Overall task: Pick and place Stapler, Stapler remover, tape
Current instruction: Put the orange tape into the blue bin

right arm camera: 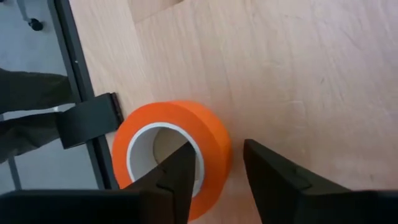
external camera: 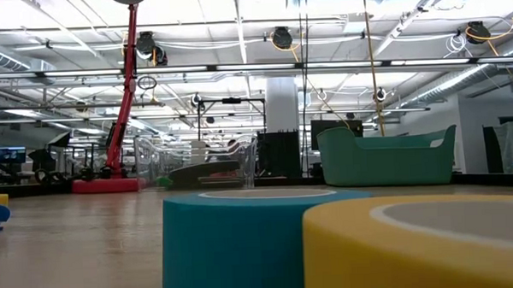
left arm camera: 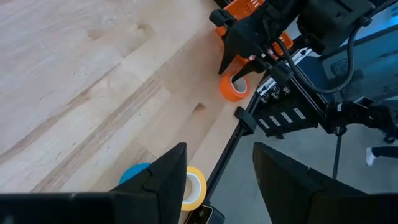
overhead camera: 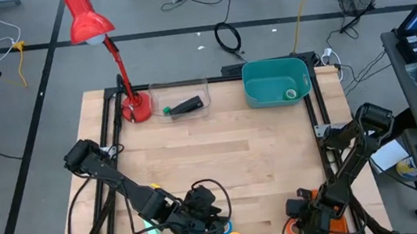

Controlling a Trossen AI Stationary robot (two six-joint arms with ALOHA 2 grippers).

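Right wrist view: the orange tape roll (right arm camera: 171, 151), a ring with a pale core, is straddled by the parted fingers of the right gripper (right arm camera: 217, 180) at the tabletop's (right arm camera: 280, 74) near edge. The left gripper (left arm camera: 217, 180) is held open above the yellow tape roll (left arm camera: 193, 186) and blue tape roll (left arm camera: 134, 174) nearby.

Bright, even overhead light; ceiling strips (external camera: 237, 68) glare in the low view, where the near blue roll (external camera: 243, 243) and yellow roll (external camera: 423, 245) blur.

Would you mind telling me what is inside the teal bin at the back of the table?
The teal bin holds one green tape roll, lying near its right wall. The rest of the visible floor looks bare; the low view shows only the bin's outer wall.
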